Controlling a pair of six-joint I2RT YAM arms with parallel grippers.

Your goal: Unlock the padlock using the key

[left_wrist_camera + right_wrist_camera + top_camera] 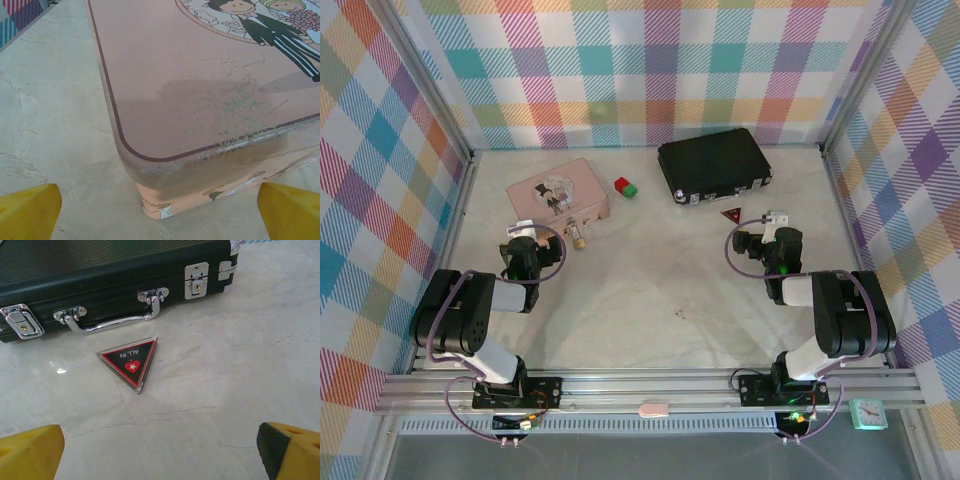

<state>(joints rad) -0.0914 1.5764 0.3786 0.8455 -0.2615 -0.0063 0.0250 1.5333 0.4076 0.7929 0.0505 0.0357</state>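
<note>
The padlock [578, 236], tiny and brass with a thin silver shackle, lies on the table just off the middle of the pink tin's near side. A tiny thin sliver [681, 314] on the open middle of the table looks like the key. My left gripper [525, 227] rests low, left of the padlock, facing the tin's near corner [160, 195]. It is open, its yellow fingertips [27, 210] wide apart with nothing between them. My right gripper [772, 220] sits at the right, also open and empty, its fingertips [30, 452] spread over bare table.
A black case [713, 163] with chrome latches stands at the back right, and a triangular "ALL IN" token [131, 363] lies in front of it. A red cube [621, 184] and a green cube [631, 190] sit between tin and case. Plaid walls enclose the table.
</note>
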